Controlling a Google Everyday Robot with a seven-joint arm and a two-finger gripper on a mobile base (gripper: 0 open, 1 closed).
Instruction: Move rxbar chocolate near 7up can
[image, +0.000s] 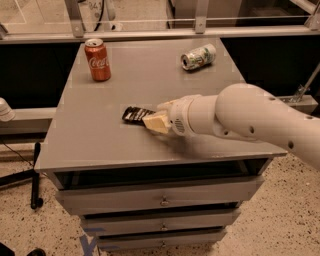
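The rxbar chocolate (134, 114), a flat black wrapper bar, is at the middle of the grey table top (100, 135). My gripper (157, 120), cream-coloured at the end of the white arm, reaches in from the right and is closing on the bar's right end, which it covers. The bar's left end sticks out to the left. The 7up can (198, 56), white and green, lies on its side at the back right of the table, well away from the bar.
A red Coca-Cola can (97, 60) stands upright at the back left of the table. The table is a drawer cabinet (160, 200) with its front edge close below the gripper. A rail and glass run behind the table.
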